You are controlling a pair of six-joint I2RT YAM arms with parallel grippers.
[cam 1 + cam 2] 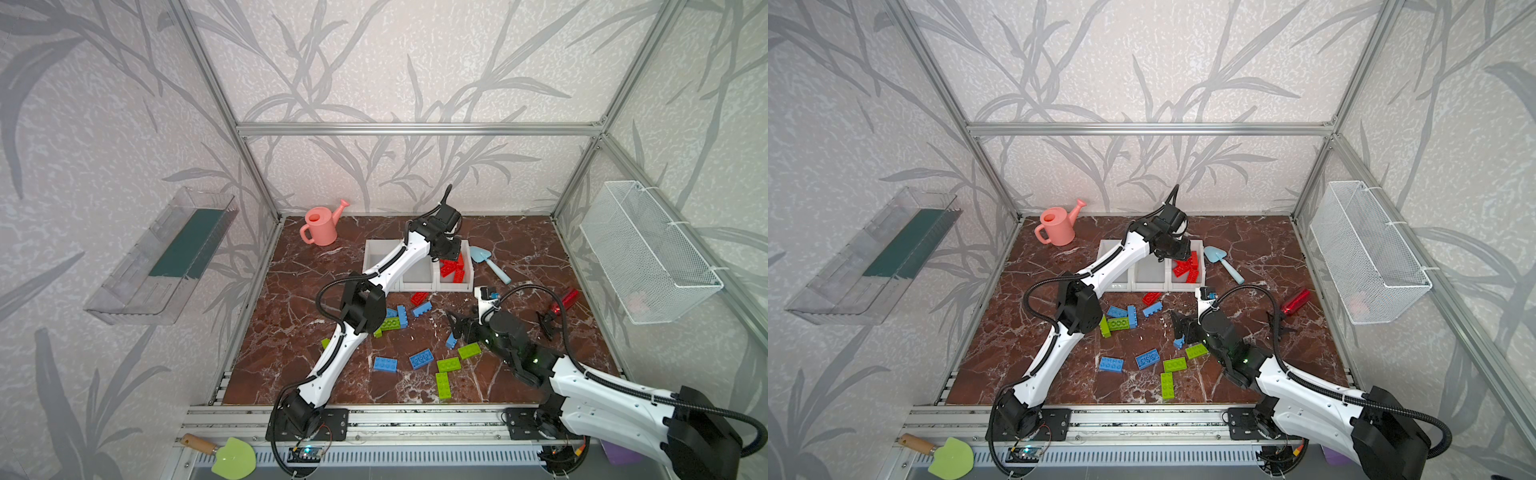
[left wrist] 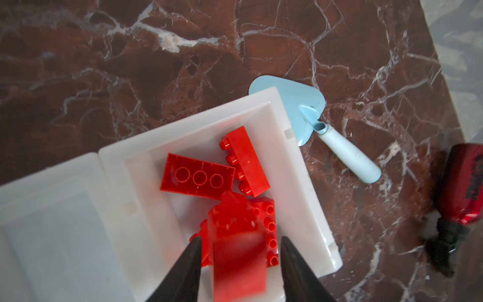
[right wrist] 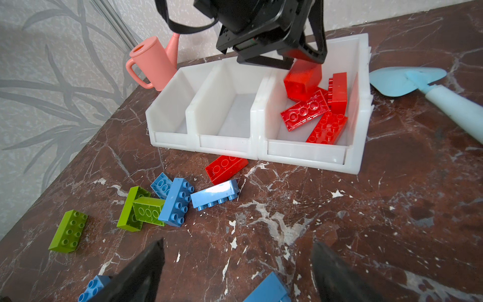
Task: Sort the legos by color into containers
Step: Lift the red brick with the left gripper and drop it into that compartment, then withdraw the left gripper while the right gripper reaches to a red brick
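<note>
The left fingers (image 2: 189, 264) hang over the end bin (image 3: 305, 154) of the white containers (image 3: 224, 145). They are partly open, with a gap on each side of a red lego (image 3: 303, 78), so they hold nothing; the brick looks blurry and loose, and I think it is dropping onto the other red legos (image 3: 304, 109) in that bin. The right fingers (image 3: 146, 269) are wide open and empty, well above the worktop (image 3: 392, 209); a blue lego (image 3: 269, 290) lies below them.

The other two bins are empty; one more red lego (image 3: 226, 167) lies just in front of the bins; blue legos (image 3: 176, 202) and green legos (image 3: 69, 231) lie spread out on the worktop.

Here is what could go wrong:
- The loose brick may land on the heap, bounce, and hop over the low front lip.
- The left fingers may bump the bin wall when they lift away and push the whole row.
- The right fingers may close crooked on the blue brick and flick it away.
- The two arms may knock together if both go to the bins at once.
- A blue brick could end up in with the reds.
</note>
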